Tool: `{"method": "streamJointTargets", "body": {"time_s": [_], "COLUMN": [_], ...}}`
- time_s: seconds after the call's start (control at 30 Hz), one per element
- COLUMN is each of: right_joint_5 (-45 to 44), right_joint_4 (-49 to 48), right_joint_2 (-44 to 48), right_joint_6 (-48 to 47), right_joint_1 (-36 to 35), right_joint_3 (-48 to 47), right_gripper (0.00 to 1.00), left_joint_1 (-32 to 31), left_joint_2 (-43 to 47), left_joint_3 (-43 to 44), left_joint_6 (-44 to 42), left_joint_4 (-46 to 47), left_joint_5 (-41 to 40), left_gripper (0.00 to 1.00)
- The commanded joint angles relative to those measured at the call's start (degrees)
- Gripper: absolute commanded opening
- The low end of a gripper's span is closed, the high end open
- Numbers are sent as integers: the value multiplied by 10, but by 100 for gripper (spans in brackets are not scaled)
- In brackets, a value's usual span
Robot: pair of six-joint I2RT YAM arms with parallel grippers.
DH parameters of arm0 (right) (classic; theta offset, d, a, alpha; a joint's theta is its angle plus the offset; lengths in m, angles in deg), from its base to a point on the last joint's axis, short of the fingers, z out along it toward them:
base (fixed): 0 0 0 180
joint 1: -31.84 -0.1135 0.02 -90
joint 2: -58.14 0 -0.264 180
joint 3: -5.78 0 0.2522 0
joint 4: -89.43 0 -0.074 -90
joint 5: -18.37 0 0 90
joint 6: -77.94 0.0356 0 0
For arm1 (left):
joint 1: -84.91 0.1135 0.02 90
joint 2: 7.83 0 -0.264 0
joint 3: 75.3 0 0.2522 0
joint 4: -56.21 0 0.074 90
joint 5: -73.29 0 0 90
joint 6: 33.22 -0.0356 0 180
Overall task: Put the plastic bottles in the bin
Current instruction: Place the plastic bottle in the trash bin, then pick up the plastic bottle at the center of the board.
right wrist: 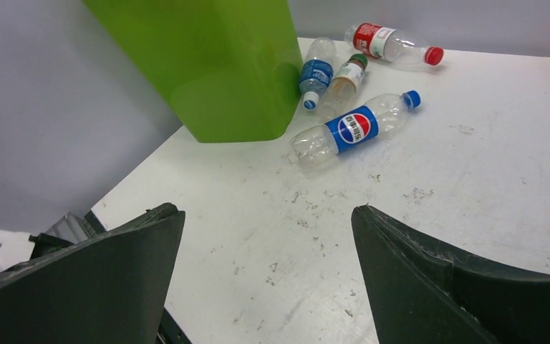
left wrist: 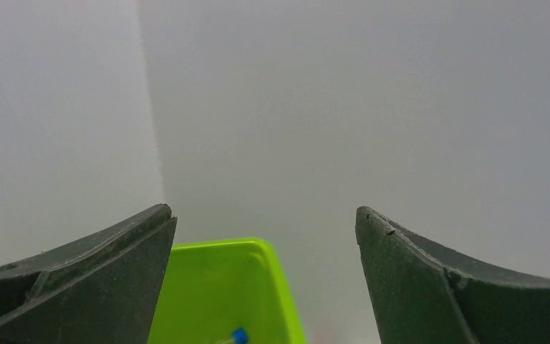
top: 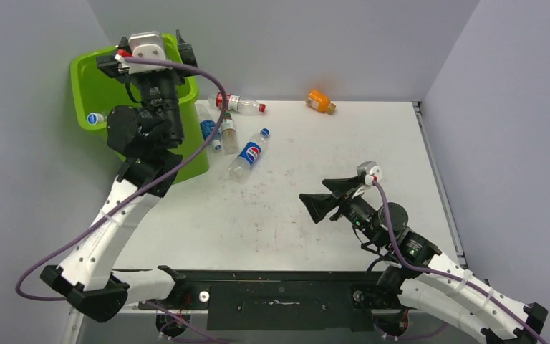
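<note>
A: Left gripper is hanging over the bin, jaws spread wide, gripping nothing.
B: And the right gripper?
A: Gaping too, hovering above the tabletop. Four plastic bottles are lying beside the bin; an orange bottle is lying well apart.

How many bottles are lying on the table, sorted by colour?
Blue-label: 2, the Pepsi bottle and a small bottle
Red-label bottle: 1
Orange bottle: 1
Green-capped bottle: 1
Total: 5
</note>
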Motion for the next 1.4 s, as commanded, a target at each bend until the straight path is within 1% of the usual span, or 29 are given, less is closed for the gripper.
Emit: {"method": "streamJointTargets", "body": {"time_s": [0.0,0.03,0.1,0.17,0.27,0.33,0.43,0.5,0.6,0.67,0.77,0.9,1.03,1.13,1.37], "right_joint_5": [-82,-100,-135,-169,-223,-242,-226,-176,-100,-70,-33,-21,-18,-12,-10], "right_joint_4": [-25,-29,-31,-31,-24,-22,-44,-61,-109,-135,-156,-141,-121,-105,-44], "right_joint_2": [0,-5,-22,-49,-108,-153,-224,-272,-356,-405,-478,-571,-651,-711,-814], "right_joint_6": [30,37,48,59,80,93,118,154,202,210,216,217,229,247,279], "right_joint_1": [-2,-3,-2,-2,-1,3,24,63,102,104,99,77,65,65,64], "right_joint_3": [-12,-11,-15,-24,-44,-60,-74,-81,-81,-91,-128,-207,-287,-337,-444], "right_gripper": [90,90,90,90,90,90,90,90,90,90,90,90,90,90,90], "left_joint_1": [-34,-34,-34,-34,-34,-35,-35,-35,-36,-36,-36,-36,-36,-36,-36], "left_joint_2": [57,63,70,69,70,72,93,120,181,219,266,328,389,413,408], "left_joint_3": [33,33,31,34,26,12,-46,-107,-224,-294,-365,-448,-498,-524,-505], "left_joint_6": [175,225,298,349,378,374,359,361,366,368,370,380,382,386,387], "left_joint_4": [-189,-228,-302,-377,-464,-521,-569,-561,-494,-446,-393,-325,-275,-257,-298], "left_joint_5": [132,169,238,294,371,430,481,477,458,446,425,382,351,330,283], "left_gripper": [96,96,96,96,96,96,96,96,96,96,96,96,96,96,96]}}
